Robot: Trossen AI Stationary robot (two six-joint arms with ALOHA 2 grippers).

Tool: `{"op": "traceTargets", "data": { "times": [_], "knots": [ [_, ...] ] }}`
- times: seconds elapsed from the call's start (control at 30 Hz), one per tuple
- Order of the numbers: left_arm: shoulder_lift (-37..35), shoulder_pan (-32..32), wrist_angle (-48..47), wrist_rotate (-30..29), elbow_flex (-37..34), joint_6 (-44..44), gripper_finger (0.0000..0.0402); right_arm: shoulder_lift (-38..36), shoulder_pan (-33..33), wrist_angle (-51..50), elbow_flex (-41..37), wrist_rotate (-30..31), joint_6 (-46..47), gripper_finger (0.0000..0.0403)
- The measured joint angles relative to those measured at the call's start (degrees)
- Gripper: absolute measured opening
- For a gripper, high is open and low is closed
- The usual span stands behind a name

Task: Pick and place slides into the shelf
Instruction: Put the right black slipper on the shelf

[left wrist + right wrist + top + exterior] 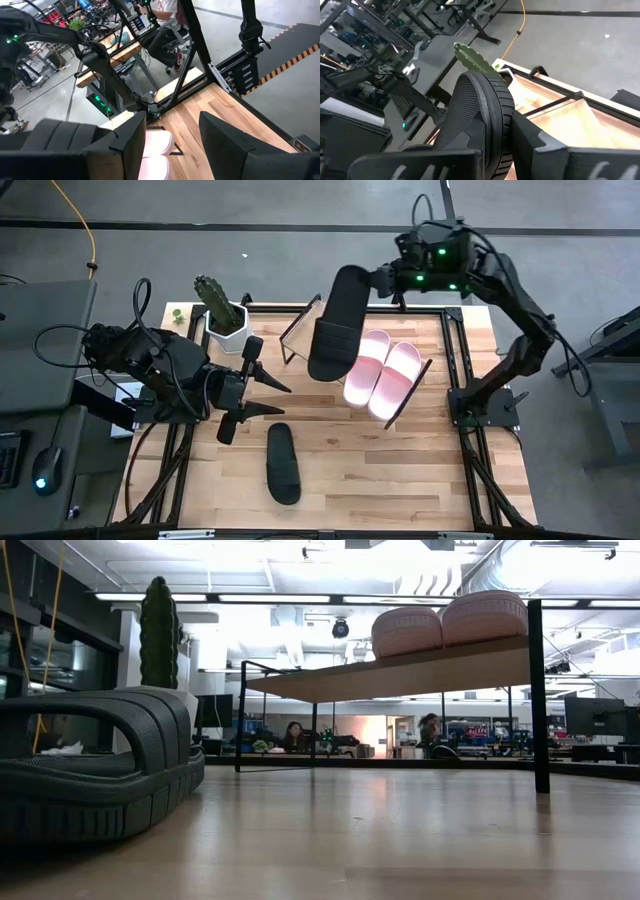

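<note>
A plain black rubber slide (334,323) hangs above the slanted light-wood shelf (300,330), clamped at its heel between the right gripper's (385,280) closed jaws. Two pale pink slides (383,375) rest on the shelf. The left gripper (265,398) hovers open near another black slide (282,463) on the tabletop.

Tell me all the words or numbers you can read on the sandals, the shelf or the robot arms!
None can be read.
Two pale pink strap sandals: plain.
Black strap sandal on the table: plain.
Black strap sandal held in the right gripper: plain.
Slanted light-wood shelf board: plain.
Left gripper, fingers apart: plain.
Screens in the room behind, in the low view: too small to read.
</note>
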Motion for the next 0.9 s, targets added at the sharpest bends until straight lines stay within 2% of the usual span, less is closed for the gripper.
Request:
{"op": "traceTargets", "data": {
  "times": [0.3, 0.57, 0.9],
  "knots": [
    [0.0, 0.0, 0.05, -0.02, 0.0, -0.06, 0.0172, -4.69, 0.11, -6.68, 0.0, 3.78, 0.0, 0.003],
    [0.83, 0.0, -0.06, -0.17, -0.1, -0.1, 0.0172, -6.62, 1.42, -6.53, -0.01, 4.66, 0.02, 0.003],
    [3.01, 0.0, 0.61, -0.34, -0.05, -1.69, 0.0172, -12.6, 2.29, -5.81, -0.02, 4.53, -1.34, 0.003]
  ]
}}
